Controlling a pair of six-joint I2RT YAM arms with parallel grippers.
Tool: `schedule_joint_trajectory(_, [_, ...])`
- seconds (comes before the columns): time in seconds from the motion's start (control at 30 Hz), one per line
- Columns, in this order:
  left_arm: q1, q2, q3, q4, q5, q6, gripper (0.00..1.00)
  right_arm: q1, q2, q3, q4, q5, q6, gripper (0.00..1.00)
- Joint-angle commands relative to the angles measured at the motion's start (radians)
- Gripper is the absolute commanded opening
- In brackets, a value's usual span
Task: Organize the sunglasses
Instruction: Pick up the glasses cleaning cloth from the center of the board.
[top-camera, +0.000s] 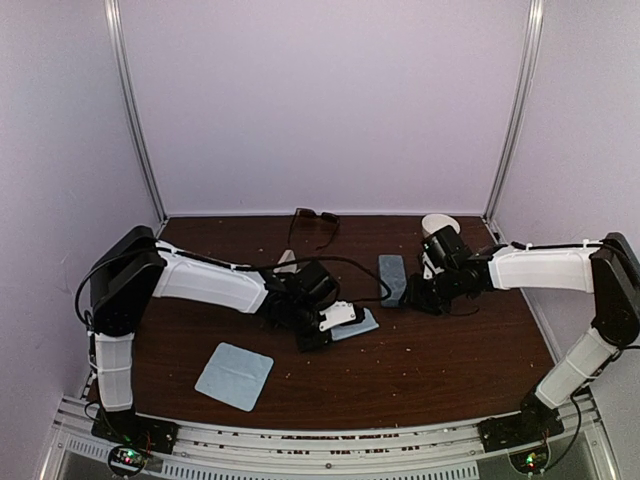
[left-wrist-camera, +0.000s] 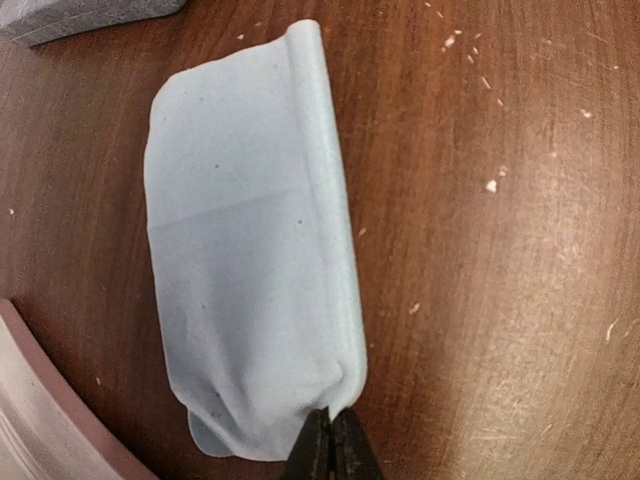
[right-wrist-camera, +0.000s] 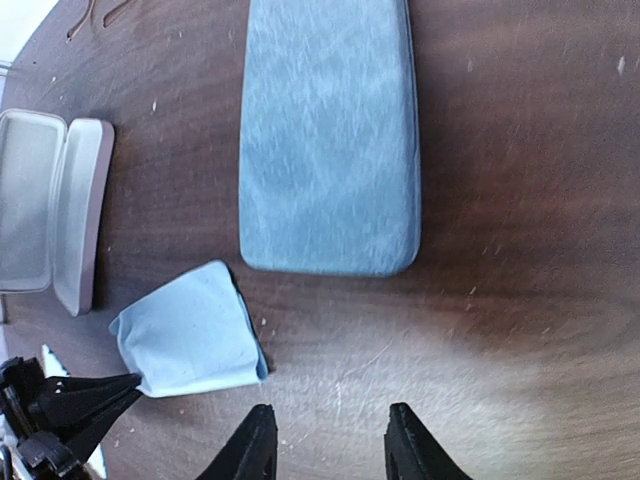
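The dark chunky sunglasses lie at the back of the table, far from both grippers. Thin brown wire pieces show at the top left edge of the right wrist view; I cannot tell whether they are the wire-framed pair. My left gripper is shut on the near edge of a folded light-blue cloth, which bunches at the pinch. In the top view this gripper is mid-table with the cloth. My right gripper stands open over bare wood, just in front of the grey-blue case.
An open pink case lies left of the grey-blue case, partly under the left arm. A second light-blue cloth lies flat at the front left. A white round object stands at the back right.
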Motion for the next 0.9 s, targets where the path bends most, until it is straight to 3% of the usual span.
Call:
schedule_joint_trajectory(0.0, [-0.006,-0.006,-0.037,0.063,-0.034,-0.013,0.02,0.014,-0.039,-0.079,0.119,-0.154,0.128,0.38])
schedule_joint_trajectory(0.43, [-0.007,-0.034,-0.077,0.124,-0.023,-0.032,0.0,0.071,0.021,-0.164,0.348,-0.258,0.368,0.43])
schedule_joint_trajectory(0.87, [-0.007,-0.049,-0.095,0.141,-0.002,-0.029,0.0,0.084,0.153,-0.138,0.412,-0.276,0.454,0.42])
